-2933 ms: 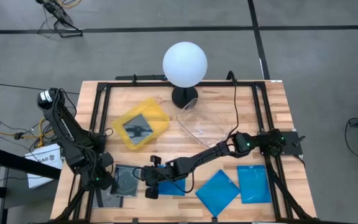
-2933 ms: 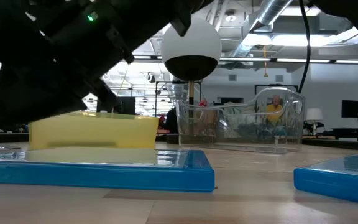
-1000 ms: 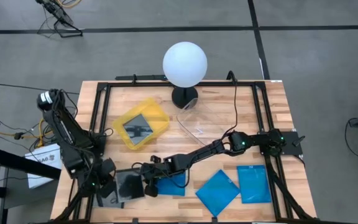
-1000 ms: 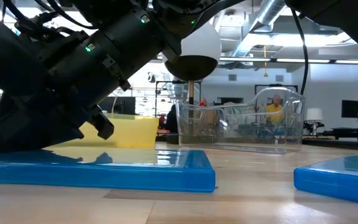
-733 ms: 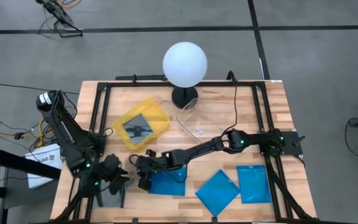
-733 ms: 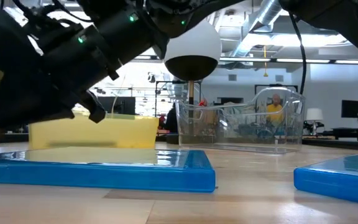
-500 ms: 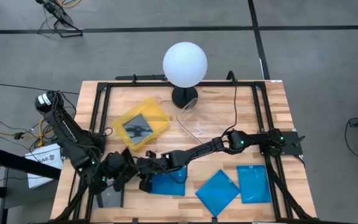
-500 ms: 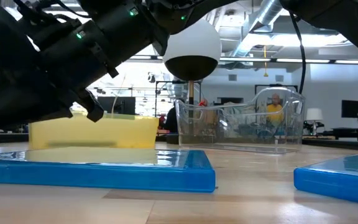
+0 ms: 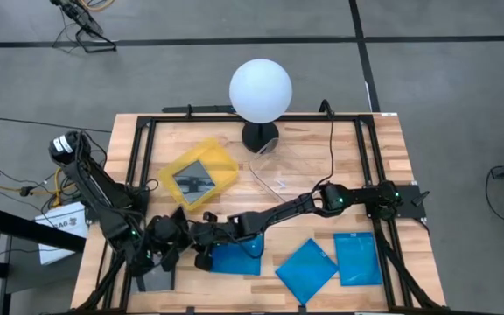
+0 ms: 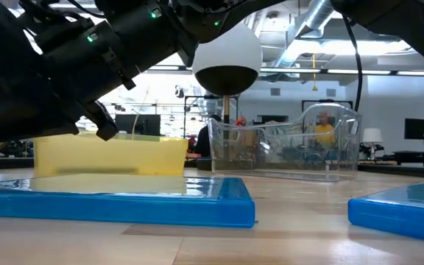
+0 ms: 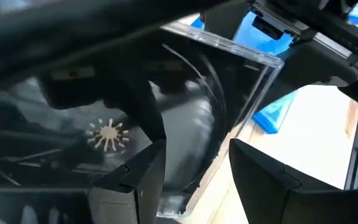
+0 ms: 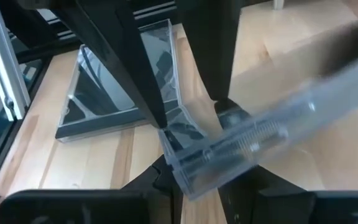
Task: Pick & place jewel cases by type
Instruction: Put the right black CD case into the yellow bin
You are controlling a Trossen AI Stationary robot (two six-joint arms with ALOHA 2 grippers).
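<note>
A dark jewel case with clear faces [image 11: 191, 106] hangs tilted between my two grippers, near the table's front left. My right gripper [image 9: 202, 239] is shut on it. My left gripper [image 9: 173, 239] is open, one finger on each side of the case's clear edge [image 11: 253, 93]; whether they touch it I cannot tell. A second dark case [image 9: 156, 278] lies flat on the table below them. A third dark case [image 9: 193, 179] lies in the yellow tray [image 9: 220, 157]. Three blue cases [image 9: 234, 259] [image 9: 306, 269] [image 9: 357, 258] lie flat along the front. My right gripper pinches the dark case's clear edge strip [image 12: 229, 155] between its two fingers. The fingers slant down from the table's right, and the strip lies across them. The case is lifted clear of the table and tilted.
A clear plastic tray [image 9: 287, 171] stands behind the middle. A lamp with a white globe [image 9: 260, 90] stands at the far edge. A black frame [image 9: 138, 149] runs round the table. Bare wood lies between the trays and the blue cases.
My left gripper has swung toward the table's right, up to the case in my right gripper, and its fingers now stand around that case's edge. My right gripper has risen a little with the case, which has tipped up clear of the case lying on the table.
</note>
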